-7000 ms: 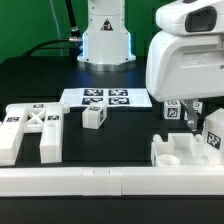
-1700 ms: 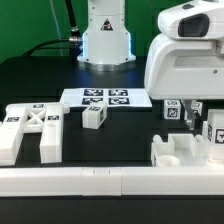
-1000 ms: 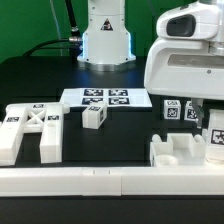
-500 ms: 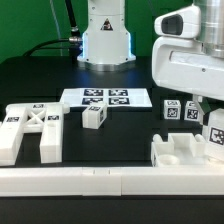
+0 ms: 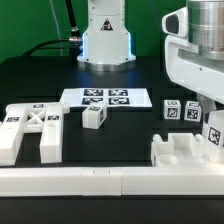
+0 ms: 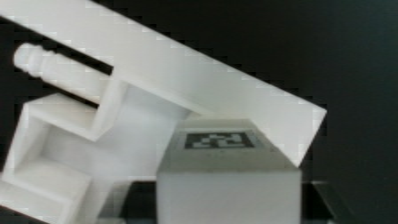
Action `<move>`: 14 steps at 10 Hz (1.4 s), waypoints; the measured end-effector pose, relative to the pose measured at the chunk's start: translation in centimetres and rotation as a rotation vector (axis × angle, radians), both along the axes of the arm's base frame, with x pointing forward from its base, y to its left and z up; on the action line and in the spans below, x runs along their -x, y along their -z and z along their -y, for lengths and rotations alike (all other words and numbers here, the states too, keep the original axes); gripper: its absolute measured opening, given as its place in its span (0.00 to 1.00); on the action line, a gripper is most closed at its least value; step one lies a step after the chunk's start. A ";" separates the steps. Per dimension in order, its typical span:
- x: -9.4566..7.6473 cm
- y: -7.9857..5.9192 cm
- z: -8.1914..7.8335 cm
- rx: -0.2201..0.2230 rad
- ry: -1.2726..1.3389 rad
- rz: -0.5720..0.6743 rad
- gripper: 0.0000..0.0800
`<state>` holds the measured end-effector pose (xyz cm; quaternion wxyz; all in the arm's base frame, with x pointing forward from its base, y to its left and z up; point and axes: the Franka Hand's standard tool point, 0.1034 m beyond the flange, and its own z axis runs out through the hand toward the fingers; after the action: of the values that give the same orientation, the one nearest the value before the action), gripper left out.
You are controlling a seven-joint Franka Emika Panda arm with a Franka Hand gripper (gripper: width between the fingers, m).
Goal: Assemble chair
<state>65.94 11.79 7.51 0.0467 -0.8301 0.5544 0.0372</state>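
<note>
Only the exterior view took in the X-braced panel on the counter at its left; both views took in the seat slab. Only the wrist view showed a peg close up. The arm's housing hid the jaws, which were clenched on a tagged leg block.

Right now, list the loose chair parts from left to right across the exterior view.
X-braced panel → small cube block → tagged block → second tagged block → tagged leg block under the arm.
</note>
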 end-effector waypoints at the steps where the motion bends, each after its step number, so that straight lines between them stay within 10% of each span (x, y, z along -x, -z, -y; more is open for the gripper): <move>1: 0.1 0.0 0.0 0.001 -0.046 -0.001 0.46; 2: 0.7 -0.1 -0.2 0.013 -0.109 -0.041 0.46; 4: 0.2 -0.5 -0.3 0.014 -0.299 -0.009 0.79; 14: 0.3 -0.5 0.2 0.069 -1.163 0.036 0.81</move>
<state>65.62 11.61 8.05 0.0009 -0.9997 0.0076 0.0245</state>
